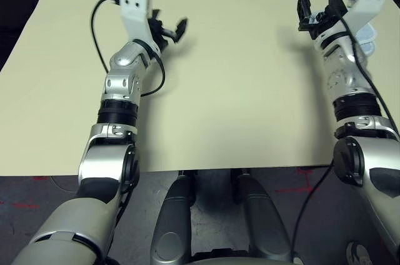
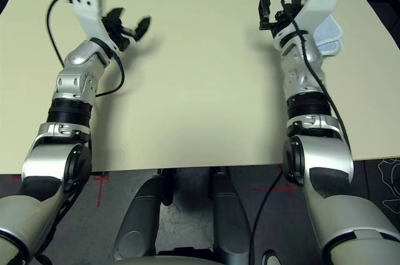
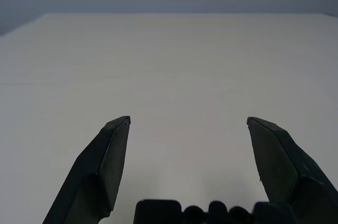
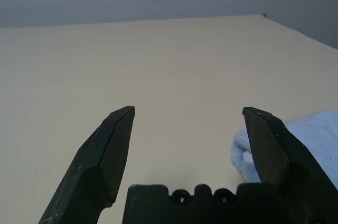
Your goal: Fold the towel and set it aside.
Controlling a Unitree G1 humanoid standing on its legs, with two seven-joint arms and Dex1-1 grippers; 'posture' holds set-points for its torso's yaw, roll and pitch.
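Your two black-fingered grippers, left gripper (image 3: 187, 121) and right gripper (image 4: 188, 110), gape wide, empty; soft folded light-blue terry towel (image 2: 329, 32) lies beside your right gripper on the smooth beige table (image 1: 250, 90).

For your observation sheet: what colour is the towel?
Light blue; the towel shows best in the right eye view.

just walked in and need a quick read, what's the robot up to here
A two-armed robot is at a tan table with both arms raised over it. The left gripper and the right gripper are both open and hold nothing. The light-blue towel lies bunched at the table's right side, beside and partly behind the right arm, and neither gripper touches it. It looks already set aside, though how neatly it is folded cannot be told.
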